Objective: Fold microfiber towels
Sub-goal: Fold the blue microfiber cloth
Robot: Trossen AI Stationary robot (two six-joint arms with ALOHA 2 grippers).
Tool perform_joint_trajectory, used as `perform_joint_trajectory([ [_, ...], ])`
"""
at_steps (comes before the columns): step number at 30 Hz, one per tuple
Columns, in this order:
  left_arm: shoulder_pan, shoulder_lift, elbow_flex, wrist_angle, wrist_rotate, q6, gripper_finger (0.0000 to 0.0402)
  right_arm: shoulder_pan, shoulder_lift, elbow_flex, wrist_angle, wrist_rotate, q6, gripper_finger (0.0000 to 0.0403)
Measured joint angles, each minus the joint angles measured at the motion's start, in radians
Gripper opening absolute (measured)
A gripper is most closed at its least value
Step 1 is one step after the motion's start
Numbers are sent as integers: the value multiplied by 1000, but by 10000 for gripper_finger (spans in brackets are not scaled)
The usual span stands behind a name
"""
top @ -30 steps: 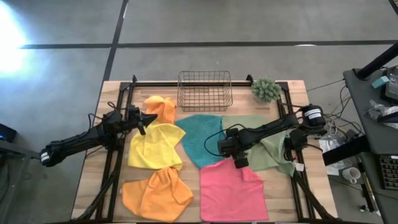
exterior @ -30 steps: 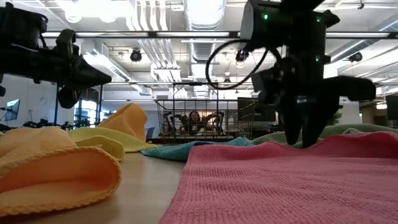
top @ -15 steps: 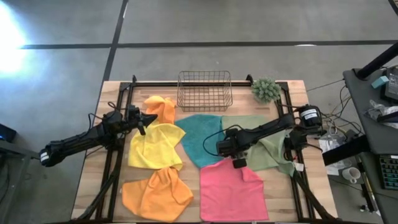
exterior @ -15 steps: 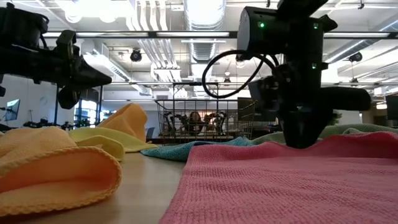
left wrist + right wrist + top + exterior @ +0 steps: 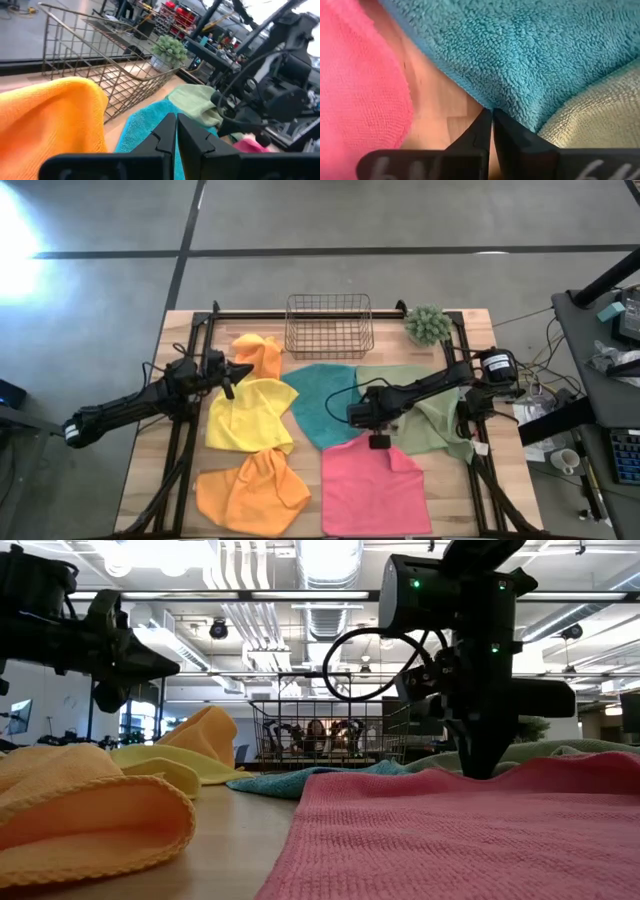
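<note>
Six towels lie spread or bunched on the wooden table: a bunched orange one (image 5: 258, 355), yellow (image 5: 250, 418), a second orange (image 5: 250, 495), teal (image 5: 318, 405), olive green (image 5: 428, 420) and pink (image 5: 375, 490). My right gripper (image 5: 379, 441) points down where the teal, olive and pink towels meet, and is shut at the teal towel's near edge (image 5: 492, 116). My left gripper (image 5: 229, 376) hovers level above the table's left side beside the far orange towel (image 5: 50, 120), shut (image 5: 176, 125) and holding nothing. My right gripper has its fingertips closed on the teal towel's near edge (image 5: 489, 104), beside the olive towel (image 5: 590, 125). The fingers come from above, pointing down. The cloth puckers slightly at the tips and lies flat on the table; how many layers cannot be told.
A wire basket (image 5: 330, 325) stands at the table's far middle and a small green spiky plant (image 5: 428, 325) at the far right. Black rails (image 5: 190, 440) run along both table sides. Bare wood (image 5: 445, 117) shows between the pink and teal towels.
My right gripper has sunk onto the cloth, shifted slightly toward the table's left, and shut its fingers, which stood partly open a second ago. The towels lie as before.
</note>
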Motion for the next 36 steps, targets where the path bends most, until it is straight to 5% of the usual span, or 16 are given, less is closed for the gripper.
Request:
perform_joint_trajectory([
  [27, 0, 27, 0, 0, 68, 176, 3, 22, -52, 270, -120, -49, 93, 8],
  [36, 0, 96, 0, 6, 68, 163, 89, 22, -52, 289, -162, -49, 96, 8],
])
